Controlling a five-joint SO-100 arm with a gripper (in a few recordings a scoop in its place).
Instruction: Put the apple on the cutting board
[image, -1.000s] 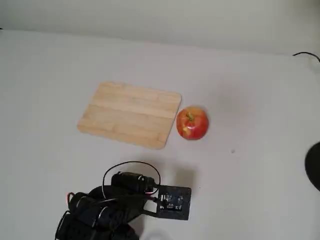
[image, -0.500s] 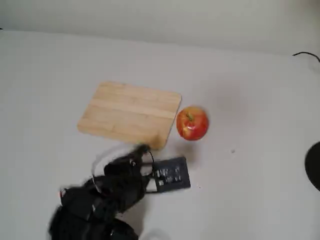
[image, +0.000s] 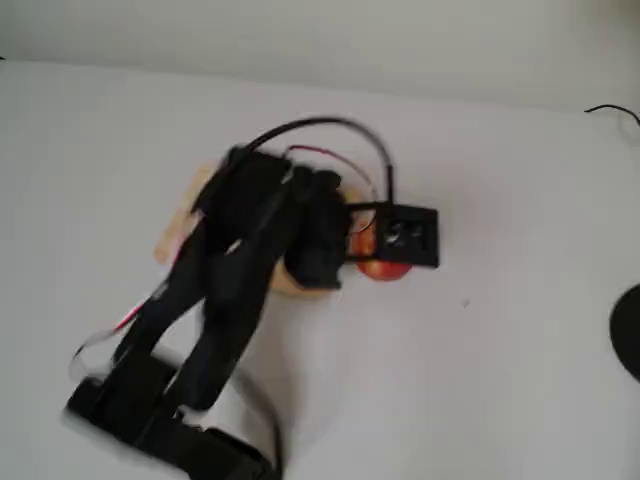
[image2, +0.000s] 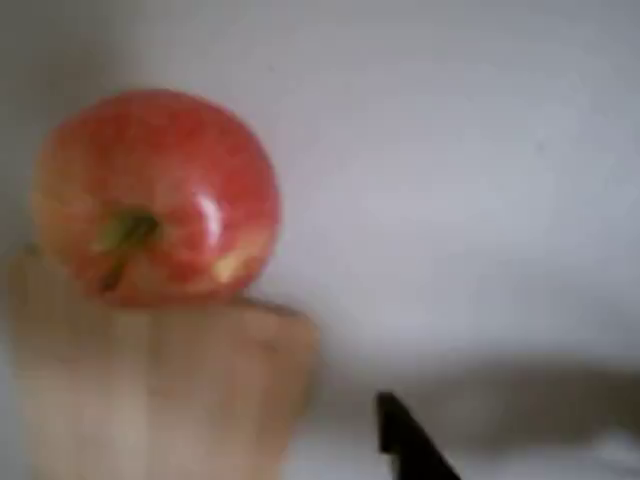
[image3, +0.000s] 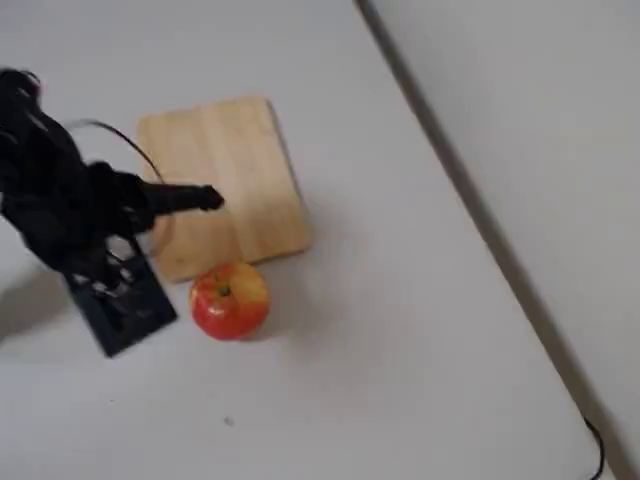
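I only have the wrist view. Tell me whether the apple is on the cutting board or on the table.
Observer: In a fixed view the apple sits on the table, just off a corner of the cutting board.
Operator: Now tell me where the gripper is.
Observer: In that view the gripper hangs over the cutting board, beside the apple rather than above it.
Operator: Check the other fixed camera.
Observer: There the arm hides most of the cutting board, and just a red edge of the apple peeks out.
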